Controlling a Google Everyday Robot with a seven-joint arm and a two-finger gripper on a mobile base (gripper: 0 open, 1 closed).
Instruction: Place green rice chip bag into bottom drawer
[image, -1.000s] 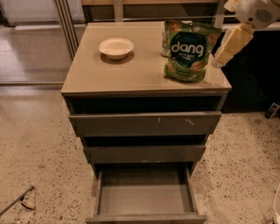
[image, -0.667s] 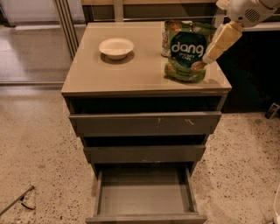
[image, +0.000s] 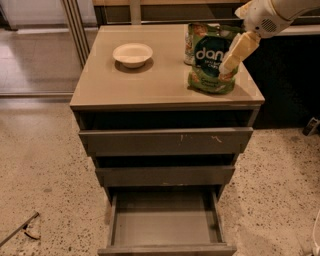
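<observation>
while the green rice chip bag (image: 206, 59) stands upright at the upper right of the worktop (image: 150, 82), the pincer (image: 227, 67) is at its right edge; its jaws are wide apart. it looks light, crinkly and probably slippery, so pinching the upper edge seems best.

On the table (image: 150, 87), the green rice chip bag (image: 205, 60) stands just left of the jaws, the bowl (image: 132, 53) well left; the bottom drawer (image: 165, 225) lies far below them.

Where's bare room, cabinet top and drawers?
The bottom drawer is open and bare. On the cabinet top, free from the white bowl across to the green rice chip bag, plus the front. Crowded back right: gripper at the bag, can behind.
</observation>
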